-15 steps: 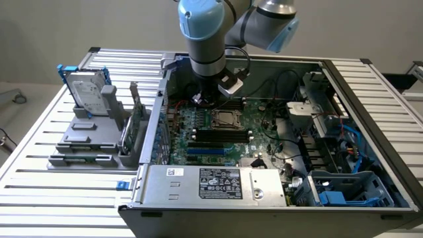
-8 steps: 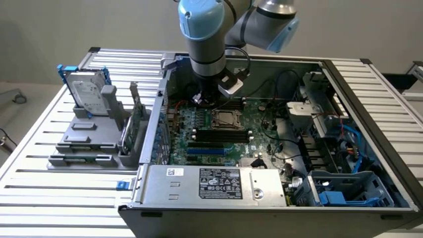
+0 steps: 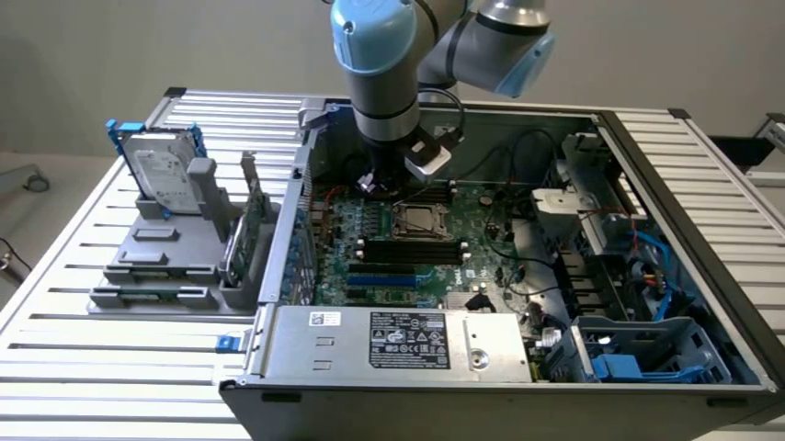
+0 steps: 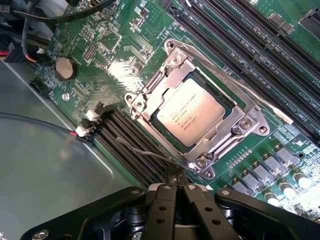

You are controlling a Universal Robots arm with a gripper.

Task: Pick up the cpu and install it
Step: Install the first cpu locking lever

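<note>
Exterior view: at its left, a slatted metal surface [image 3: 73, 303] carries a grey fixture [image 3: 160, 262] in which a silver hard drive [image 3: 157, 170] with a blue frame stands upright, with a green card [image 3: 254, 216] standing on edge just beside it. Next along lies an open computer case [image 3: 491, 404] on its side, its green motherboard [image 3: 479, 243] facing up and a labelled power supply [image 3: 405, 340] along its near edge. The robot arm [image 3: 382, 83] reaches down into the case, and its hand [image 3: 377, 184] hangs over the board just beside the silvery socket [image 3: 424, 220], which sits above the black memory slots [image 3: 405, 250]. At the view's right, a blue drive cage [image 3: 644, 354] occupies the case's near corner. In the wrist view, the cpu [image 4: 191, 112] lies flat inside the socket, pale silver top up with printed text showing, and the metal frame [image 4: 250, 125] rims it on all sides. The hand is clenched, its fingers [image 4: 161, 210] pressed together with nothing between them, the tips close to one corner of that frame and clear of the cpu. A round coin battery [image 4: 65, 68] sits on the board well apart from the socket.
</note>
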